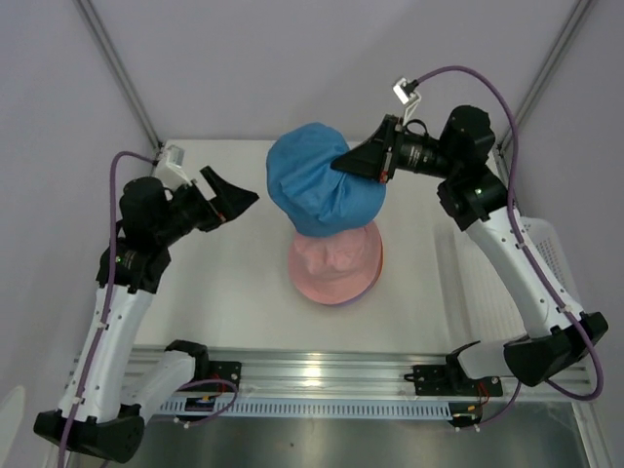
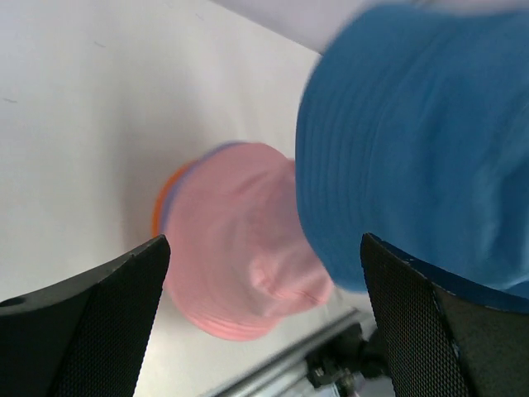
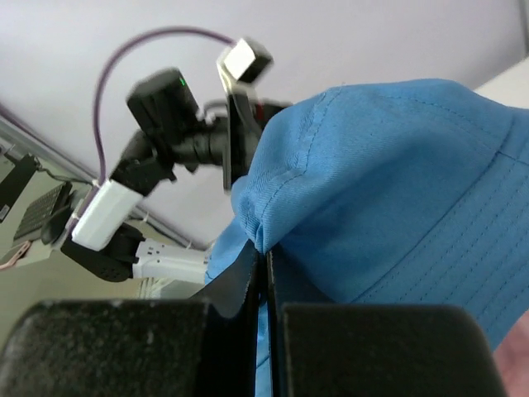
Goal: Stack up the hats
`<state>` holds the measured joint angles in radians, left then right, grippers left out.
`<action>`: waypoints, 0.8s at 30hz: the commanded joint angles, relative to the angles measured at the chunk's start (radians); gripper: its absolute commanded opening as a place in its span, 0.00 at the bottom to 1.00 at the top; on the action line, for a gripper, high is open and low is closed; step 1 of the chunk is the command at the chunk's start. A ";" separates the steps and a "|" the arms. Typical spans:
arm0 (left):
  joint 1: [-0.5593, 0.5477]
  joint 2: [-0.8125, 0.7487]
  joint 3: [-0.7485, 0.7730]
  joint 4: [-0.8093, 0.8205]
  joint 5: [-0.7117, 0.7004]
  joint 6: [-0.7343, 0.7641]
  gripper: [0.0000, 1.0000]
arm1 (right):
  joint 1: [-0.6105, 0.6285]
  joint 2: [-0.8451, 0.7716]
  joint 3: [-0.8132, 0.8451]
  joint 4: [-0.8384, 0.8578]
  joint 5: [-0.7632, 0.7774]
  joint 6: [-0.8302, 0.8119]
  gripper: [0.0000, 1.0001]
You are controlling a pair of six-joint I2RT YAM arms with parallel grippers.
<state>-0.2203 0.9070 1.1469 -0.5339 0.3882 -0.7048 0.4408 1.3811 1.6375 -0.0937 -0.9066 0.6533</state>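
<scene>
Currently, right gripper [image 1: 340, 164] jaws pinch the crown of the blue bucket hat [image 1: 314, 190], raised over the pink hat [image 1: 331, 271]; left gripper [image 1: 250, 200] jaws spread, holding nothing.

Walls: plain pale grey panels [image 1: 292, 58] around you.
Corners: two slanted silver metal posts [image 1: 115, 68].
Surface: your flat white tabletop [image 1: 224, 292].
</scene>
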 commanded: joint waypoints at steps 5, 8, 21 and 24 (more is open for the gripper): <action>0.277 -0.100 -0.007 -0.052 0.078 0.076 1.00 | 0.029 -0.109 -0.373 0.034 0.048 -0.043 0.00; 0.280 -0.080 -0.097 0.016 0.159 0.041 0.99 | 0.033 -0.122 -0.471 0.083 0.029 0.005 0.00; 0.243 -0.054 -0.296 0.204 0.229 -0.019 1.00 | -0.030 -0.221 -0.539 -0.173 0.264 -0.228 0.00; 0.228 -0.049 -0.297 0.193 0.215 -0.012 1.00 | -0.083 -0.264 -0.545 -0.173 0.259 -0.208 0.00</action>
<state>0.0235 0.8707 0.8459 -0.3836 0.5888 -0.7177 0.4019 1.1736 1.0809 -0.2615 -0.6968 0.4713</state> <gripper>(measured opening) 0.994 0.019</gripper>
